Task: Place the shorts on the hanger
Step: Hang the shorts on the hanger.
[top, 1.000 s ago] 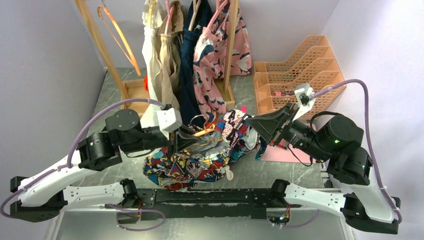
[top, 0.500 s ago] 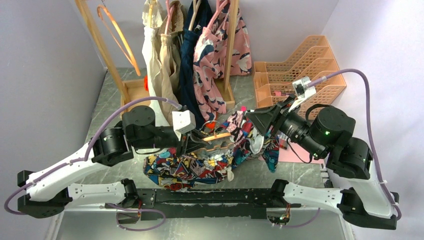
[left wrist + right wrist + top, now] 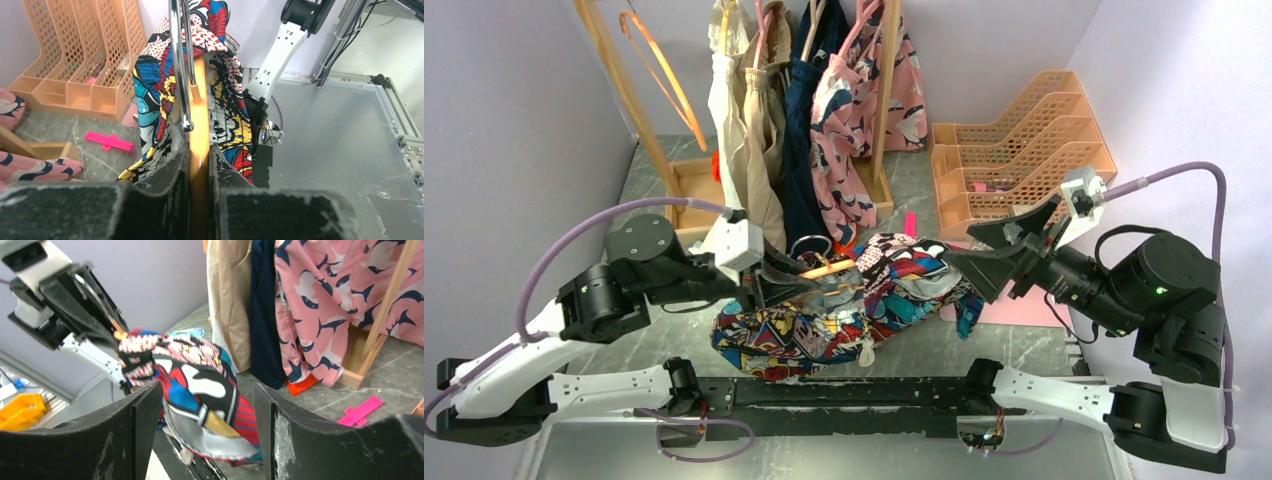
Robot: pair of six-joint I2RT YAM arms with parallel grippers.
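Note:
The comic-print shorts (image 3: pixel 874 300) are draped over the orange-tan hanger (image 3: pixel 826 267), bunched along it and hanging down to the table. In the left wrist view the hanger's bar (image 3: pixel 199 120) runs straight up from between the jaws. Its silver hook (image 3: pixel 180 60) shows in front of the shorts (image 3: pixel 227 100). My left gripper (image 3: pixel 776 282) is shut on the hanger near the hook (image 3: pixel 199 150). My right gripper (image 3: pixel 964 246) stands open just right of the shorts. In its wrist view the shorts (image 3: pixel 200 370) hang loose ahead of the spread fingers (image 3: pixel 205 390), with no grip on them.
A wooden rack (image 3: pixel 882 100) at the back holds beige, navy and pink floral garments (image 3: pixel 849 100). A spare orange hanger (image 3: pixel 664 80) hangs at the back left. Peach file trays (image 3: pixel 1024 150) fill the back right. A pink clip (image 3: pixel 110 141) lies on the grey tabletop.
My right gripper has opened, let go of the shorts and drawn back to the right. The left arm has shifted a little left, still holding the hanger. The shorts' right end has dropped.

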